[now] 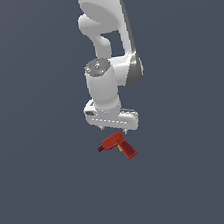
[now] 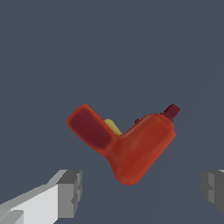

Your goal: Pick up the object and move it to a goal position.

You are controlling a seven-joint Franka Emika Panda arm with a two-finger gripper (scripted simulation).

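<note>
Below our spread fingers, the small red toy power drill point(image 1: 117, 144) lies on the flat dark grey surface point(image 1: 45, 194).

Its dark red nose point(image 2: 171, 111) points one way and its angled handle point(image 2: 91, 127) the other, with a yellow trigger patch point(image 2: 113, 126) in the crook between them. We hold our white two-fingered gripper point(image 1: 112, 127) just above the drill, not touching it, with the jaws wide apart and nothing between them. From the wrist we see the drill between and beyond the grey fingertips point(image 2: 70, 192). The white arm point(image 1: 105, 39) rises straight up behind the hand.
</note>
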